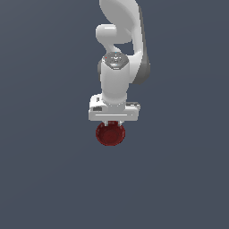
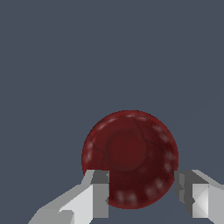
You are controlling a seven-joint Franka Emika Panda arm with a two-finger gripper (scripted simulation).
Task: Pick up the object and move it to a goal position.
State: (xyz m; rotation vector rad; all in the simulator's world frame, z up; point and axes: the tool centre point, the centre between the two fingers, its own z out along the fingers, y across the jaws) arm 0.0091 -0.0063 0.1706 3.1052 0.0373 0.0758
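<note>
The object, a small round dark red bowl (image 1: 110,134), lies on the flat grey-blue floor just under the arm's white hand. In the wrist view the bowl (image 2: 130,153) shows its glossy, faintly ribbed inside. My gripper (image 2: 142,192) is open, its jaws set about a bowl's width apart. One finger (image 2: 100,194) overlaps the bowl's rim and the other finger (image 2: 192,194) stands at the opposite edge. In the exterior view the gripper (image 1: 113,123) points straight down, with only short finger stubs showing above the bowl. I cannot tell whether the fingers touch the bowl.
The white arm (image 1: 118,67) rises behind the hand toward the top of the exterior view. Plain grey-blue floor (image 1: 44,179) fills everything else in both views. No goal marker shows.
</note>
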